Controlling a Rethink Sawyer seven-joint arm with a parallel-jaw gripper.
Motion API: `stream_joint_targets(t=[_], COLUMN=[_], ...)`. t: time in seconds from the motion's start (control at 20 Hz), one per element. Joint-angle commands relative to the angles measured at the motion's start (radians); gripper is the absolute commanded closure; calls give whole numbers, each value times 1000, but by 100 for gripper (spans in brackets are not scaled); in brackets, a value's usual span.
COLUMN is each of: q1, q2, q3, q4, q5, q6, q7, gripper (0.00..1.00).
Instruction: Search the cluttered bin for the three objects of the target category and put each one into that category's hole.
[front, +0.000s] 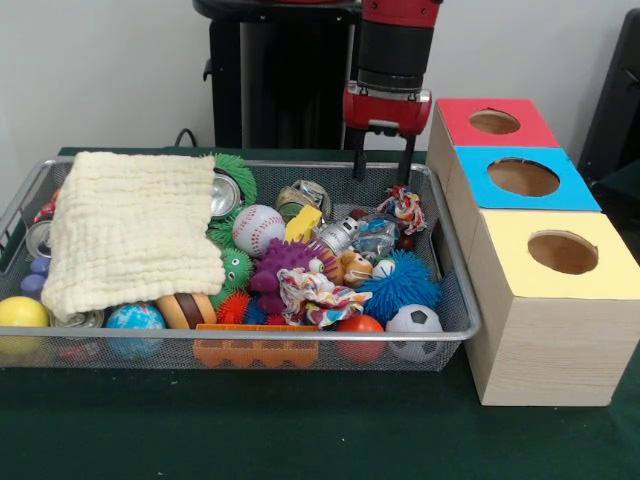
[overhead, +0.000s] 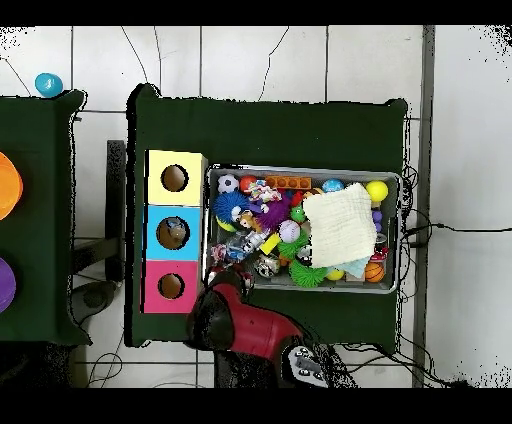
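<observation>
On the dark green worktop (front: 300, 430), the silver wire-mesh bin (front: 440, 345) holds a black-and-white soccer ball (front: 414, 331) at its near edge, with a white baseball (front: 258, 229) at 11 o'clock from it. A cream cloth (front: 130, 230) covers the bin's 9 o'clock end. Yellow-topped (front: 560, 255), blue-topped (front: 522, 178) and red-topped (front: 494, 122) wooden boxes stand at 3 o'clock. Farthest, the red-and-black claw (front: 380, 155) hangs spread and empty above the bin's rim.

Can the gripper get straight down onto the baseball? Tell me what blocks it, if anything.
Probably yes. The baseball lies on top of the pile, uncovered, beside the cream cloth rather than under it. The open gripper hangs over the bin's far edge, with nothing between them.
</observation>
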Motion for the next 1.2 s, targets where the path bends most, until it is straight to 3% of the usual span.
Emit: stream_joint_targets(t=[0.05,0.25,0.85,1.2], q1=[2,-16,-29,-56], q2=[5,34,191,236], q3=[16,34,45,68], q4=[-207,-239,-339,-384], q5=[34,18,-6,-34], q6=[187,188,68,52], q7=[79,85,121,119], gripper=[0,0,0,0])
